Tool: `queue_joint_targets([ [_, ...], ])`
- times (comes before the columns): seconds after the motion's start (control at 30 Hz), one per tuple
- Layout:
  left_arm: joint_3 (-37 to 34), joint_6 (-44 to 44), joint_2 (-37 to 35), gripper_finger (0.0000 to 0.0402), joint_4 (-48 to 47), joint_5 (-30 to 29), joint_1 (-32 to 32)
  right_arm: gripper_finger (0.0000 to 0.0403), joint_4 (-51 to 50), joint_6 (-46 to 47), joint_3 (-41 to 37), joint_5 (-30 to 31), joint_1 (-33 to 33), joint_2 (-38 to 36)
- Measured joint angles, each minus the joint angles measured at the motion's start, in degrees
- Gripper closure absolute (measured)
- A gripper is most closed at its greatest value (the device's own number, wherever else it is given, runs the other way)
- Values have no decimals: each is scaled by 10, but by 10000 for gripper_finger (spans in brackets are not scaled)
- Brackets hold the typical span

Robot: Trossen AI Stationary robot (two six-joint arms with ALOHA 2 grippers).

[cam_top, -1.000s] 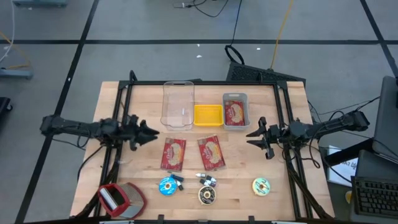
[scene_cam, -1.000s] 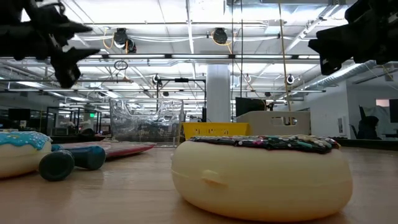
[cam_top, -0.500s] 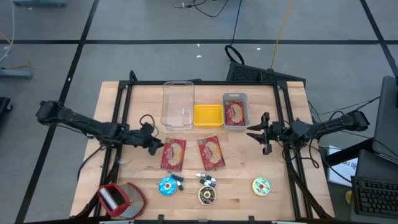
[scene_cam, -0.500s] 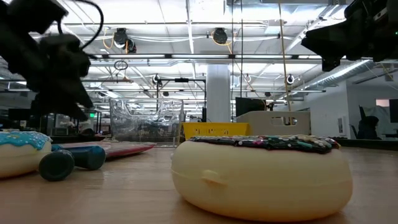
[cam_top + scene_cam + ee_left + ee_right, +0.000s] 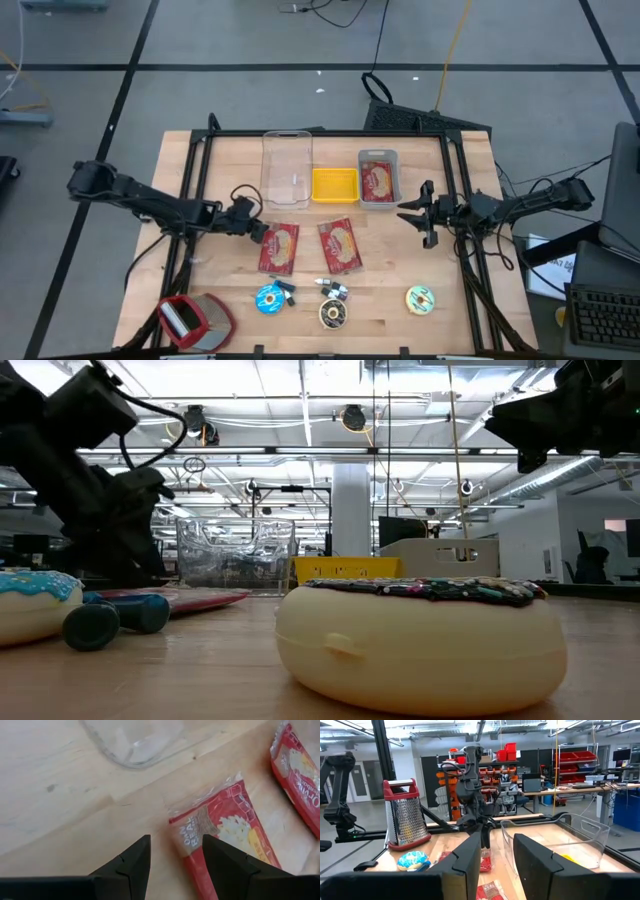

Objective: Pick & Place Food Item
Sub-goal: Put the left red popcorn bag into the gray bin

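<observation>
Left gripper (image 5: 172, 852) open, low over table, tips at corner of red snack bag (image 5: 227, 827). Right gripper (image 5: 418, 214) open, holding nothing, up near gray bin (image 5: 379, 158).

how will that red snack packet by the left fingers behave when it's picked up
Probably floppy: the red snack packet is a thin flat pouch with a crinkled clear seam. Likely light, and its glossy film may slip between the open left gripper fingers.
</observation>
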Motion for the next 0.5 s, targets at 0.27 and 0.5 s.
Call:
queue_joint_targets([
  [0.27, 0, 5, 57, 222, 52, -1, 12, 298, 1, -3, 0, 0, 0, 0],
  [0.5, 0, 38, 99, 222, 126, 4, 12, 298, 1, -4, 0, 0, 0, 0],
])
